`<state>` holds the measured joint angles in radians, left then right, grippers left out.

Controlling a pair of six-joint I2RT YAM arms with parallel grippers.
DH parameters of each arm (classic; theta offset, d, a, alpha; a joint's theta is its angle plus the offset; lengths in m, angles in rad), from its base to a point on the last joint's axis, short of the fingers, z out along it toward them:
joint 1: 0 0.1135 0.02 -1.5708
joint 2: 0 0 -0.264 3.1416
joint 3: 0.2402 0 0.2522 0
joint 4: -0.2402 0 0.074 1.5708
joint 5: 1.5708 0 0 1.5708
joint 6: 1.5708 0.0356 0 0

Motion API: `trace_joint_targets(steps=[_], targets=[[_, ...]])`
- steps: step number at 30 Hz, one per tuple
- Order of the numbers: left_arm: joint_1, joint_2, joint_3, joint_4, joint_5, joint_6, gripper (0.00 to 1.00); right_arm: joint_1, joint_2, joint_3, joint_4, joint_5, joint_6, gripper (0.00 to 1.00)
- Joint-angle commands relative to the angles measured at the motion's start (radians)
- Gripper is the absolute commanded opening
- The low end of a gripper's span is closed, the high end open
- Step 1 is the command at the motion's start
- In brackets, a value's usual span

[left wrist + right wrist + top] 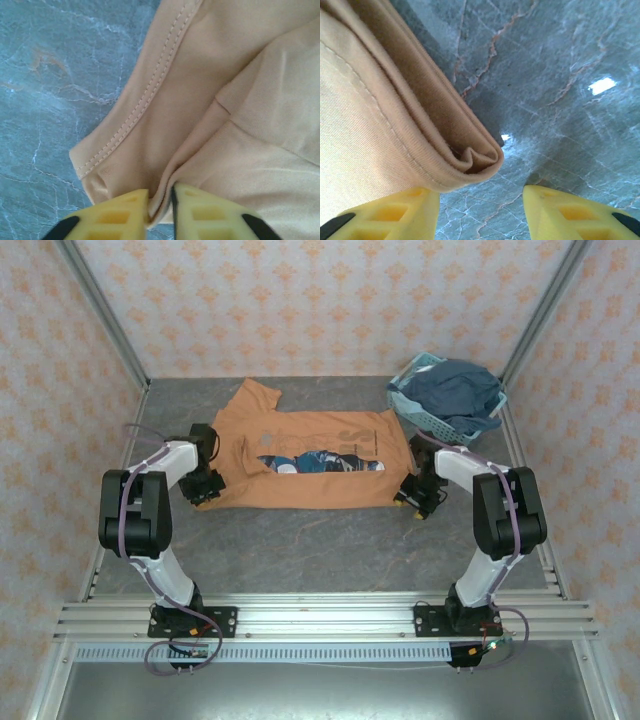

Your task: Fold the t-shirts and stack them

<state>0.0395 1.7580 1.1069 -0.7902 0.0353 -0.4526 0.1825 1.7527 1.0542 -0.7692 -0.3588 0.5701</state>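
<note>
Orange t-shirt (pixel 300 490) lies flat mid-table (pixel 320 560), centre of the top view, collar toward the upper left. Near edge doubled up over the front; the blue-and-white print (pixel 320 462) peeks out through a gap in the middle.

Left end effector (pixel 205 490) at the shirt's lower-left corner. In the left wrist view the yellow fingers (pixel 125 212) are clenched on a ridge of fabric beside the stitched hem, cloth pinched between them.

Right end effector (pixel 412 495) at the lower-right corner. Released: jaws stand apart, the layered corner of the shirt lying just beside the left-hand finger (pixel 405 210) in the right wrist view, bare table in the rest of the gap.

Light-blue basket (pixel 405 405) upper right, dark blue clothes (pixel 455 390) heaped in it, apart from the shirt.

Step in hand, as I judge it: taking both near corners for the next fold. One side gripped, the other not yet.

Next move calls for the right jaws to shift over the corner and close on all layers, then an even lift by both arms so the fold does not skew
</note>
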Motion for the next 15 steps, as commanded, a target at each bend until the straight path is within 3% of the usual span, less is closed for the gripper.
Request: trace_joint_targets(steps=[1,3,15], targets=[[0.005,0.014,0.033,0.000,-0.067,0.033,0.08,-0.005,0.033,0.003,-0.003,0.082,-0.025,0.48],[0.005,0.008,0.043,-0.011,-0.093,0.044,0.00,-0.006,0.034,0.004,-0.009,0.088,-0.027,0.47],[0.005,0.069,0.165,-0.119,-0.202,0.159,0.00,-0.014,0.059,0.028,-0.026,0.107,-0.042,0.45]])
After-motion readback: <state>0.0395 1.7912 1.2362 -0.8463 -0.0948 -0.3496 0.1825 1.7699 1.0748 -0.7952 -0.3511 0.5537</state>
